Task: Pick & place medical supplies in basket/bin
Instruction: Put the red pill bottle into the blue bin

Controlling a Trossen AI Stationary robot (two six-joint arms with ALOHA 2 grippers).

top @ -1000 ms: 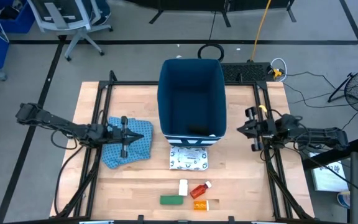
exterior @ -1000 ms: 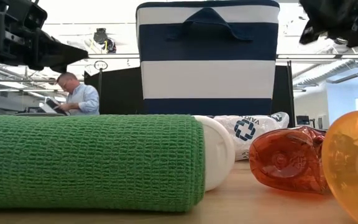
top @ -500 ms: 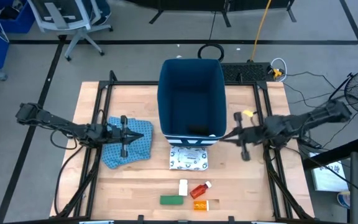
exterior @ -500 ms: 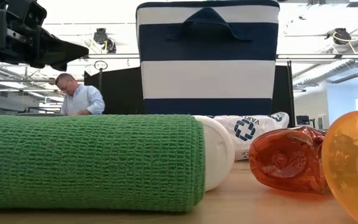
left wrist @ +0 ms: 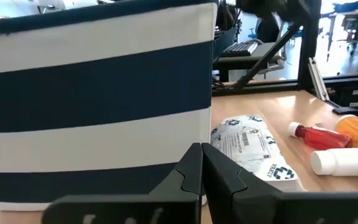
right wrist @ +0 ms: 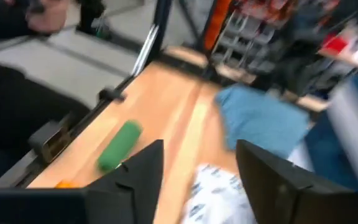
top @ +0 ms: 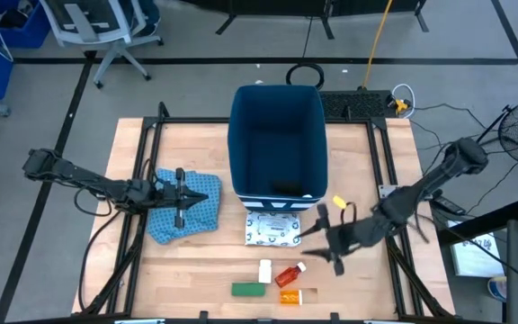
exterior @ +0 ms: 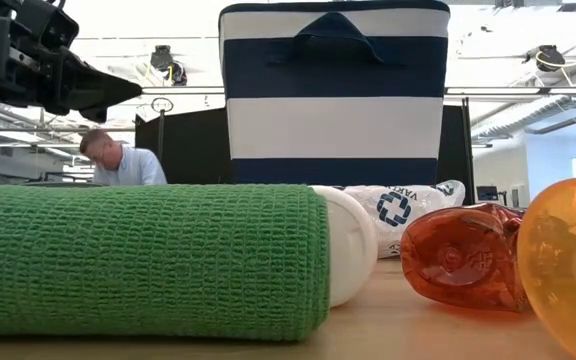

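Observation:
The dark-blue bin (top: 277, 135) stands upright at the table's far middle. Just in front of it the white patterned packet (top: 272, 229) lies flat. Nearer the front edge lie a white bottle (top: 265, 270), a red bottle (top: 290, 273), a green bar (top: 248, 289) and an orange bottle (top: 290, 296). My right gripper (top: 306, 241) hangs open above the table, right of the packet and above the bottles, touching nothing. Its wrist view looks past the open fingers (right wrist: 197, 171) at the green bar (right wrist: 120, 144) and the packet (right wrist: 219, 190). My left gripper (top: 180, 193) waits shut over the blue cloth (top: 187, 216).
A black frame (top: 142, 180) borders the table on its left and right sides. The crumpled blue cloth lies left of the bin. Bare wood shows between the packet and the bottles. A person (exterior: 118, 160) sits at a desk far behind the table.
My right gripper has swung from the table's right edge toward the near middle, ending beside the packet and above the bottles. It has turned toward the table's left and its fingers have opened. The supplies and the bin have stayed in place.

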